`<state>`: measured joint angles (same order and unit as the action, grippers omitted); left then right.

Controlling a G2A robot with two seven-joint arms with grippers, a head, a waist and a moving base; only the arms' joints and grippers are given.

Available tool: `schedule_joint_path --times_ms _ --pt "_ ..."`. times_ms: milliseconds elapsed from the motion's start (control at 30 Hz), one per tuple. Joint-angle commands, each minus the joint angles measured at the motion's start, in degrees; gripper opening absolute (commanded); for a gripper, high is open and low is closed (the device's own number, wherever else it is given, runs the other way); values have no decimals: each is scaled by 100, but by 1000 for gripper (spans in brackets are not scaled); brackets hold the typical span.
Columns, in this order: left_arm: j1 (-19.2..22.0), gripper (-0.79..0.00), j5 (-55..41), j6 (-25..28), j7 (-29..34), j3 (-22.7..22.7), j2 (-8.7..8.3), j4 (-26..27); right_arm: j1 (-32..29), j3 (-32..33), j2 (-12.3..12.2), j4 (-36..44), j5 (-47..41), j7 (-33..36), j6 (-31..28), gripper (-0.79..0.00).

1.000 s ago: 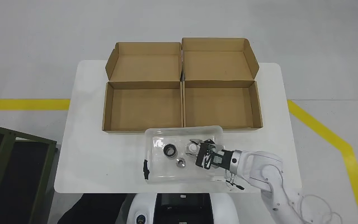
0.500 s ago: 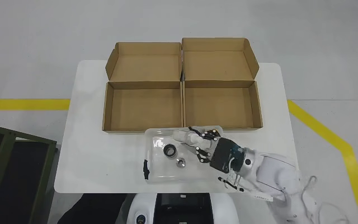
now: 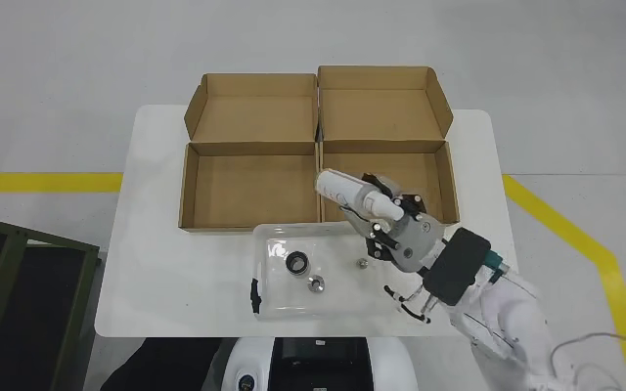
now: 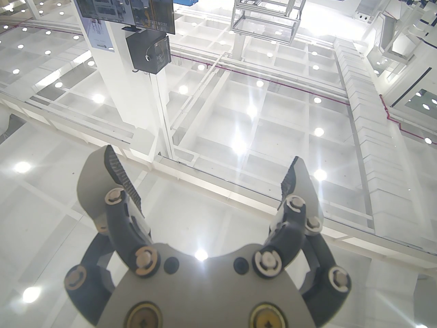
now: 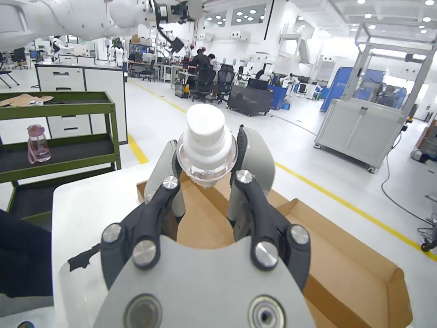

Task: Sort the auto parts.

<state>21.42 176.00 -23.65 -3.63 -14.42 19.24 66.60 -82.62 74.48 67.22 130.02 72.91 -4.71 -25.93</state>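
My right gripper point(image 3: 380, 217) is shut on a white-capped part with a clear body point(image 3: 344, 187). It holds the part in the air over the right cardboard box. In the right wrist view the part point(image 5: 206, 138) sticks out past the fingers point(image 5: 254, 151) of the right gripper point(image 5: 208, 160), above the open box point(image 5: 341, 257). A clear plastic tray point(image 3: 269, 305) at the table's front holds a dark ring bearing point(image 3: 296, 262), a small metal piece point(image 3: 316, 284) and a tiny nut point(image 3: 363, 262). My left gripper point(image 4: 202, 154) is open, holds nothing and points at the ceiling.
Two open cardboard boxes stand side by side behind the tray, the left box point(image 3: 249, 191) and the right box point(image 3: 411, 186), both with raised lids. A green shelf cart point(image 3: 39, 293) stands left of the white table point(image 3: 156, 244). Black tape point(image 3: 255, 293) marks the tray's left rim.
My right gripper closed on the white-capped part inside the tray, lifted it out and carried it up and back toward the boxes. The other parts stayed in the tray.
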Motion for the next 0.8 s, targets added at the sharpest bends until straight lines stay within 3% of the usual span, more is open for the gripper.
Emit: schedule_joint_path --times_ms 0,533,767 --pt "0 0 0 0 0 0 0 0 71 -22 12 26 -45 -96 80 -785" --pt "0 0 0 0 0 0 0 0 552 -212 97 7 -114 -1097 270 -785" --pt "0 0 0 0 0 0 0 0 554 -269 107 -134 34 -1206 215 -785"
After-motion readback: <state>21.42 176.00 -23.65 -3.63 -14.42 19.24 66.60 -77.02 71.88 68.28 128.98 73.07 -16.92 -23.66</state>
